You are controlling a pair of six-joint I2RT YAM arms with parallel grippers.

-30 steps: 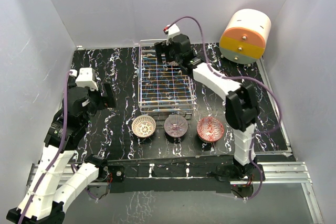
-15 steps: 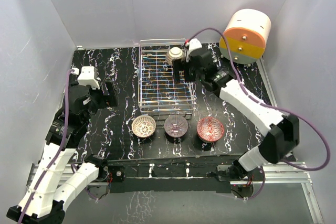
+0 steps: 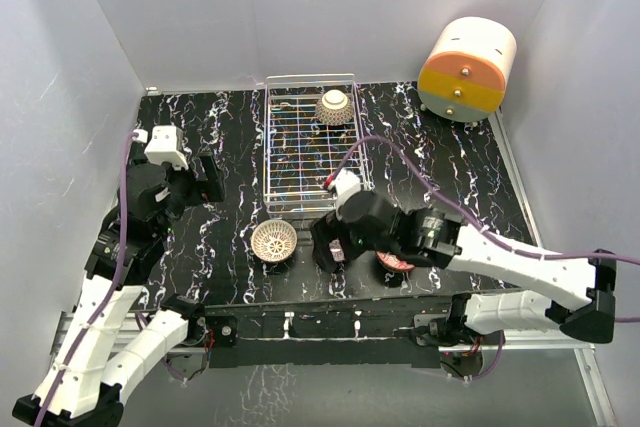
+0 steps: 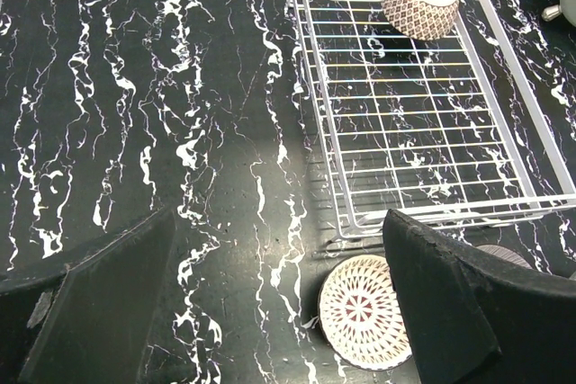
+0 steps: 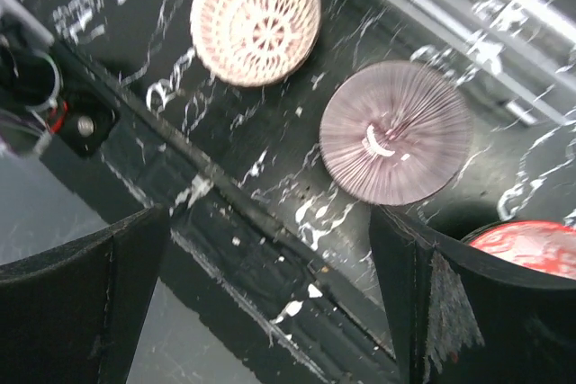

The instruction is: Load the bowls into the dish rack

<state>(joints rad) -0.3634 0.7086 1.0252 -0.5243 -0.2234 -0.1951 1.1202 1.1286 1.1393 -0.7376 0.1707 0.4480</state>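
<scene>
The silver wire dish rack (image 3: 268, 152) lies at the table's middle back. One bowl (image 3: 334, 106) rests tilted, foot ring up, in its far right corner; it also shows in the left wrist view (image 4: 422, 4). The white-lattice bowl (image 3: 274, 241), the dark purple bowl (image 5: 396, 131) and the red bowl (image 3: 397, 263) stand in a row in front of the rack. My right gripper (image 3: 332, 245) is open and empty, hovering over the purple bowl and hiding it in the top view. My left gripper (image 3: 206, 179) is open and empty, left of the rack.
A cream-and-orange cylindrical drawer unit (image 3: 466, 69) stands at the back right. White walls close in the table on three sides. The table's front edge and metal rail (image 5: 270, 222) run just below the row of bowls.
My right gripper let go of a bowl in the rack's far right corner, then swung back to the front row over the purple bowl. The left arm has not moved.
</scene>
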